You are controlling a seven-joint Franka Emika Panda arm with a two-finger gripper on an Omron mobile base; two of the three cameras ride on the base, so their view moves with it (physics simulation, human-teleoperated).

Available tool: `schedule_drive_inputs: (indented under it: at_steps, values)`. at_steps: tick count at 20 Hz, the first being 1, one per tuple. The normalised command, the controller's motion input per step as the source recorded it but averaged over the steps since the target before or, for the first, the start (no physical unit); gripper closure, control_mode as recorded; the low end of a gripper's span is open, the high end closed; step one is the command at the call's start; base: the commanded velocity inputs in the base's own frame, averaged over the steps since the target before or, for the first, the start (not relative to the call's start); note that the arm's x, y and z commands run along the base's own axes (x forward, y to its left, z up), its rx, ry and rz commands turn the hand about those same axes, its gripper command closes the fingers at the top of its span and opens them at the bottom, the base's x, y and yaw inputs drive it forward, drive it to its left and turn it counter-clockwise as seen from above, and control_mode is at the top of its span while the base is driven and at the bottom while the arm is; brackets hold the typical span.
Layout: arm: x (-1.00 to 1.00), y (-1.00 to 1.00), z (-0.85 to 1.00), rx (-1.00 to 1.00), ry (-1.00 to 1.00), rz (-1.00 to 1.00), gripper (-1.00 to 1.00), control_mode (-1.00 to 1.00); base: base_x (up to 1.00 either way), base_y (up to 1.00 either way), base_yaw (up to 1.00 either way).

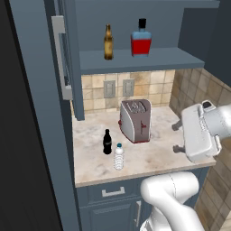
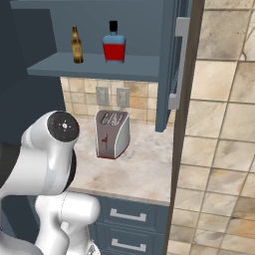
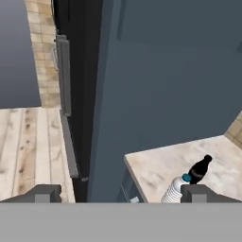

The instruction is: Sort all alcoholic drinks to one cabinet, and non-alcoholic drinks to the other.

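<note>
The gripper hangs over the right end of the counter, its two dark fingers spread wide with nothing between them. In the hand view the two fingertips stand far apart at the bottom, again holding nothing; past them lie the counter's corner, a tall dark cabinet side and a wooden floor.

Four drinks are in sight, two low and two high. On the counter, toward its front left, stand the two non-alcoholic ones: one cola bottle, black with a dark label, and one water bottle, clear and ribbed with a teal cap. The water bottle is just in front of the cola bottle and slightly to its right, both upright, close together but apart in the left base view. The hand view shows the same pair, the cola bottle behind the water bottle.

One toaster sits mid-counter, to the right of and behind the two bottles.

Above, in the open cabinet, the two alcoholic drinks stand upright on the shelf: one beer bottle, slim and amber, on the left, and one red bottle, squat with a black cap, well apart to its right. Two outlets are set in the tiled wall below the shelf.
</note>
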Motion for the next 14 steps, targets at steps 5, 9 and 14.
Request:
schedule_drive_inputs:
  at_steps: [5,9,14]
  values:
    - [0.00,0.10,-0.36,-0.04,-0.01,0.12,-1.00,-1.00,0.00,0.00,0.00]
    - [0.00,0.13,-0.36,-0.04,0.00,0.11,-1.00,-1.00,0.00,0.00,0.00]
    - [0.08,0.09,-0.30,-0.01,-0.01,0.07,-1.00,-1.00,0.00,0.00,0.00]
